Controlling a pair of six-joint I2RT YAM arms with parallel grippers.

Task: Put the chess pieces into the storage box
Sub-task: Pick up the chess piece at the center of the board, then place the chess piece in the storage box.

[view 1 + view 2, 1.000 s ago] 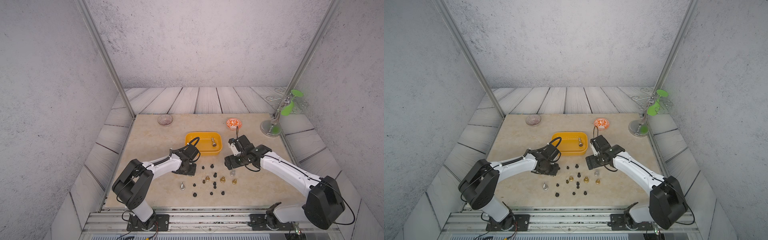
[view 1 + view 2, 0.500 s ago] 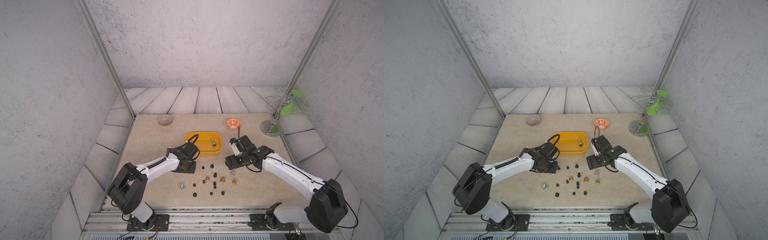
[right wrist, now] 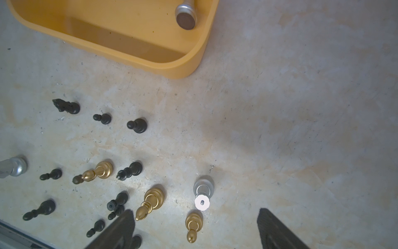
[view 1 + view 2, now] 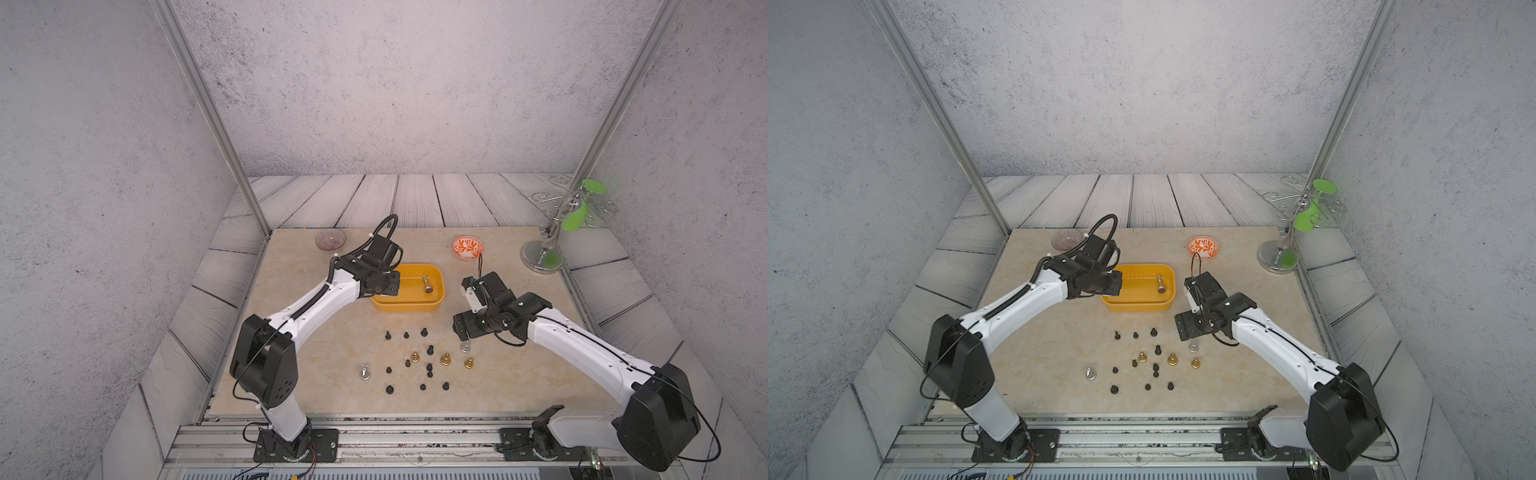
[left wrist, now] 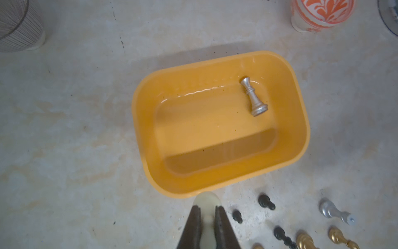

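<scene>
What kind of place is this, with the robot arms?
Probably a robot test booth, not a home: two white-and-black robot arms bolted to a metal rail, grey panel walls with aluminium posts.

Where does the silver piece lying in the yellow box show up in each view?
Top view: silver piece in storage box, end nearer right arm.
Top view: same spot.
Left wrist: lying in a box corner.
Right wrist: only its base, cut by picture edge.
Shared landmark: storage box.
</scene>
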